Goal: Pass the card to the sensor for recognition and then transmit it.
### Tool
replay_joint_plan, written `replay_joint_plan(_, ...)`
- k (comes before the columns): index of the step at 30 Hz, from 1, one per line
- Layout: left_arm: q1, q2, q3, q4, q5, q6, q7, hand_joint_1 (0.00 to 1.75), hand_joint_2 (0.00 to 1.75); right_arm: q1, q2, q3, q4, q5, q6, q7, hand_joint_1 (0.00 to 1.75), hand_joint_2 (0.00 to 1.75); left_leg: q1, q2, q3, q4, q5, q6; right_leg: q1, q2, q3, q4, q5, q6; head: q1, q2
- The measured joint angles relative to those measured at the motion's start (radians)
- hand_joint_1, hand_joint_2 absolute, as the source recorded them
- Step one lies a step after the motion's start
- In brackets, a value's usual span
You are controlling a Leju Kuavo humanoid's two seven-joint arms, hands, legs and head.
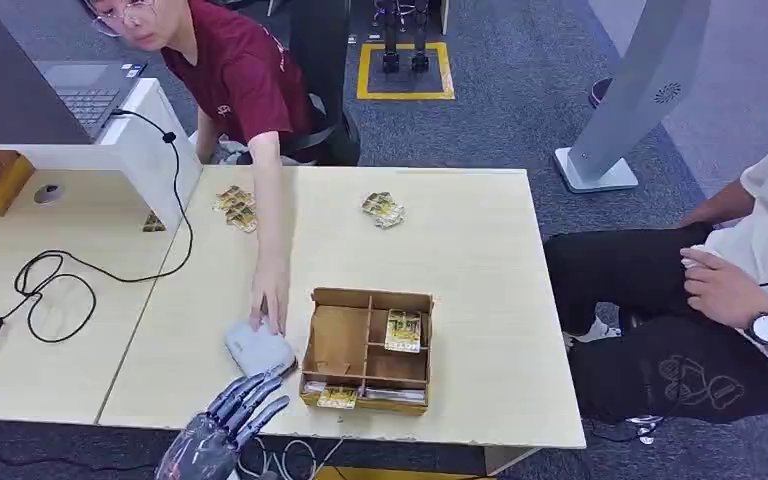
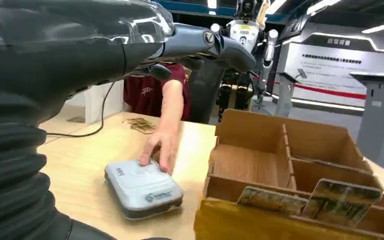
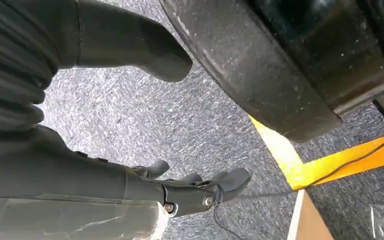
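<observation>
We hold our empty left hand [image 1: 232, 412], fingers spread, near the sensor [image 1: 258, 348] a person's hand [image 1: 272, 298] steadies on the counter [image 1: 480, 260], presumably for card [image 1: 403, 329] scanning; our right hand [image 3: 190, 192] hangs empty, fingers loosely extended.

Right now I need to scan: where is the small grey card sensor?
The small grey card sensor lies near the table's front edge, left of the cardboard box, under a person's hand.

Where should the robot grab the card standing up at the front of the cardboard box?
Probably by its top edge, from above. The card leans upright in the front slot of the cardboard box, with its upper part above the wall and its lower part hidden, so only the top is free to pinch. The left hand hovers nearby holding nothing.
</observation>
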Motion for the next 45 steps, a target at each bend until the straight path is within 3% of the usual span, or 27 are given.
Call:
replay_joint_plan(7, -0.052, -0.072, -0.038, 0.087, -0.083, 0.029, 0.055, 0.00, 1.75, -0.002, 0.016, 0.002, 0.000, 0.016, -0.006, 0.013, 0.00, 1.75, 0.000, -0.001, 0.000, 0.000, 0.000, 0.000, 0.000, -0.001, 0.000, 0.000, 0.000, 0.000, -0.001, 0.000)
replay_joint_plan(27, -0.154, -0.230, -0.051, 0.214, -0.107, 0.015, 0.086, 0.00, 1.75, -0.026, 0.029, 0.002, 0.045, 0.035, -0.032, -0.011, 0.00, 1.75, 0.000, -0.001, 0.000, 0.000, 0.000, 0.000, 0.000, -0.001, 0.000, 0.000, 0.000, 0.000, -0.002, 0.000)
replay_joint_plan(33, -0.190, -0.277, -0.051, 0.235, -0.112, -0.016, 0.099, 0.00, 1.75, -0.037, 0.038, 0.002, 0.066, 0.057, -0.038, -0.011, 0.00, 1.75, 0.000, -0.001, 0.000, 0.001, 0.000, 0.000, 0.000, -0.001, 0.000, 0.000, 0.000, 0.000, -0.001, 0.000)
replay_joint_plan(45, -0.226, -0.318, -0.051, 0.283, -0.105, -0.029, 0.109, 0.00, 1.75, -0.043, 0.045, 0.001, 0.078, 0.071, -0.038, -0.003, 0.00, 1.75, 0.000, -0.001, 0.000, 0.001, 0.000, 0.000, 0.000, -0.001, 0.000, 0.000, 0.000, 0.000, -0.001, 0.000)
